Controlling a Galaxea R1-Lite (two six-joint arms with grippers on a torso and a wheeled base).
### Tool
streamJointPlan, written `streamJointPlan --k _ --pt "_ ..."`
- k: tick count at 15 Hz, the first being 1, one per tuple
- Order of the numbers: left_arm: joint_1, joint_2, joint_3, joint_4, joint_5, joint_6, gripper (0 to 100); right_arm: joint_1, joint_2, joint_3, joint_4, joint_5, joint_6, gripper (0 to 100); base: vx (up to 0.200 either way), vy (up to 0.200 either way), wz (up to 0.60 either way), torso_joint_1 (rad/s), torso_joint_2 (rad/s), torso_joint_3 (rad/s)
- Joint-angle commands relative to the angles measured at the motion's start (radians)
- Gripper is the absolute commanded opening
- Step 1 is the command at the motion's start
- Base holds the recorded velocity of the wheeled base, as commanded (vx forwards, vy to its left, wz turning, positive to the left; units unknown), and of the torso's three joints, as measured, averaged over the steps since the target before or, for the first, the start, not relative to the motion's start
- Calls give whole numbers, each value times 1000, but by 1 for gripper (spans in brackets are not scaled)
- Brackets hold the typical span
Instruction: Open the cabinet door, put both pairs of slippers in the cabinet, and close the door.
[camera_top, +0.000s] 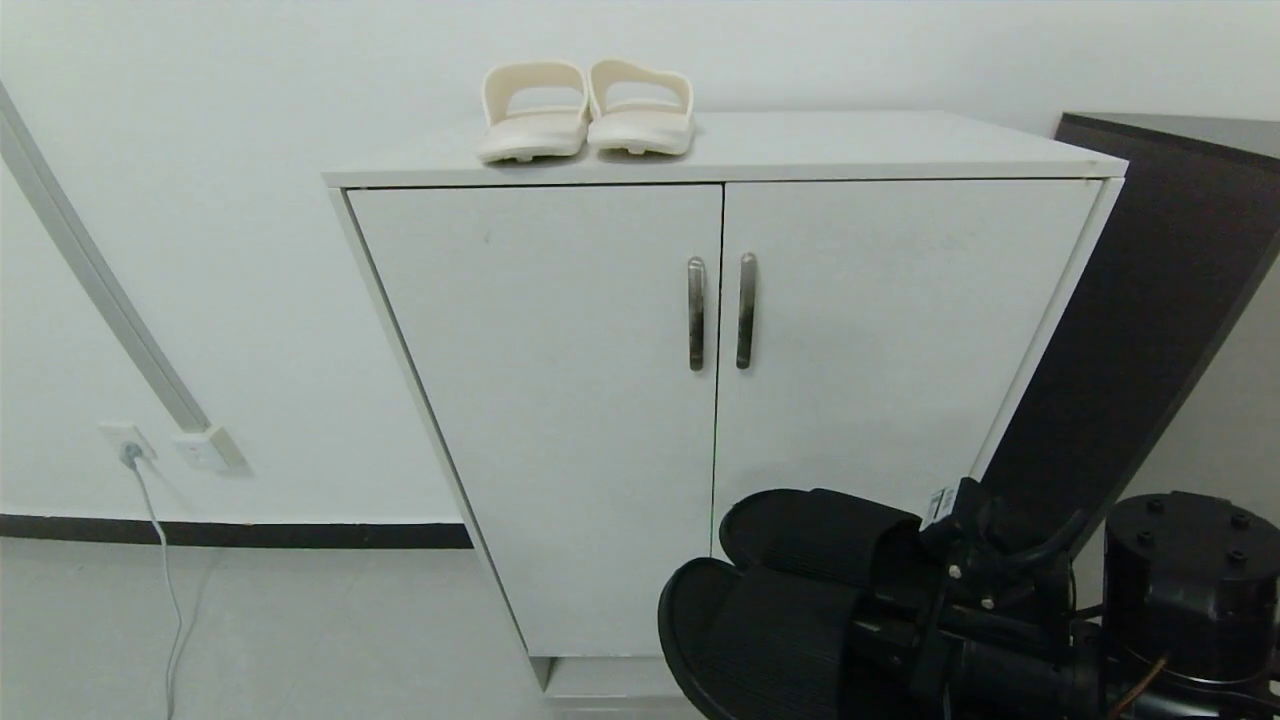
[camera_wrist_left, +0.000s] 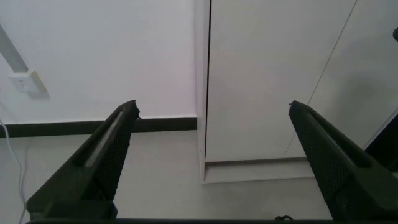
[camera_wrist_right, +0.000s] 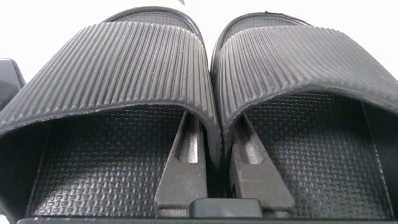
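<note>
Fingers (camera_wrist_right: 183, 162) of our right gripper (camera_wrist_right: 214, 118) pinch the black slippers (camera_top: 790, 590) together, ribbed straps up and toes pointing left, low before the shut cabinet (camera_top: 560, 400). Our left gripper (camera_wrist_left: 211, 109) gapes empty. Cream slippers (camera_top: 585, 110) sit on top of the cabinet.

The right arm (camera_top: 1010, 640) sits low at the robot's right, its wrist pointing forward and a little toward the left. The right gripper (camera_wrist_right: 214, 146) is closed on a pair of black slippers (camera_wrist_right: 124, 68). Its two fingers (camera_wrist_right: 183, 168) lie close together, one inside each slipper under the strap, and pinch the two neighbouring inner side walls between them. In the head view the pair hangs off the gripper's front, tilted. The left gripper (camera_wrist_left: 212, 107) is held about level, its two dark fingers (camera_wrist_left: 99, 158) spread wide apart.
</note>
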Motion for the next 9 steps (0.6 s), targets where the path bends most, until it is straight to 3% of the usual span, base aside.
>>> streamJointPlan --k 1,5,7,9 --pt "0 0 0 -1 0 2 100 1 2 2 0 1 0 0 0 0 0 -22 427 408" --pt "-1 11 -38 -6 -10 33 100 1 6 4 0 1 -8 0 0 0 0 -1 145 141" --pt "-23 143 -234 8 -46 -110 100 1 4 4 0 -2 -8 0 0 0 0 0 0 0" --pt "-53 310 -291 -9 -92 -127 100 1 1 16 0 3 -8 0 0 0 0 0 0 0"
